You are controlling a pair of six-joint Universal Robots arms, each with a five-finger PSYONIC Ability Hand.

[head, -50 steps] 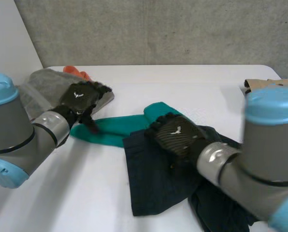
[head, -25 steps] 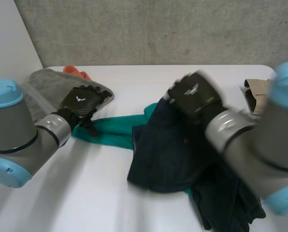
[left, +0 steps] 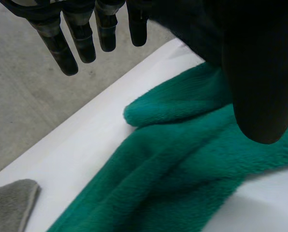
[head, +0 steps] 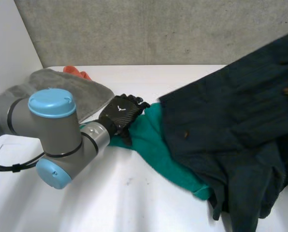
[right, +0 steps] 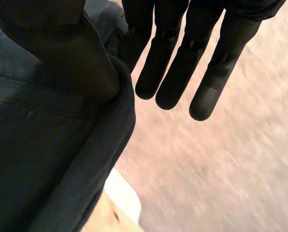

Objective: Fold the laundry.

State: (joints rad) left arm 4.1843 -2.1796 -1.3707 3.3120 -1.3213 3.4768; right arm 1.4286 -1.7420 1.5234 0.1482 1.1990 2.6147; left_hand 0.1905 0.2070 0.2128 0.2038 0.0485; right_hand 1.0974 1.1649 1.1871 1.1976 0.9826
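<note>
green towel [head: 156, 145], grey cloth [head: 81, 89] on table [head: 124, 203]

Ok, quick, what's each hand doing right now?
Left hand: open, at the green towel.
Right hand: pinching the dark garment, holding it up.

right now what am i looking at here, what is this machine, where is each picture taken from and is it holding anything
This is a robot with two arms at a white table, each ending in a black hand. The head view comes from a camera between and behind the arms, looking down; the other two come from wrist cameras looking along each palm. On the table lie a green towel, a grey cloth and something orange beside it. The left hand sits over the towel's end, fingers straight, gripping nothing. The right hand pinches the edge of a dark blue garment between thumb and fingers and holds it up above the table.
</note>
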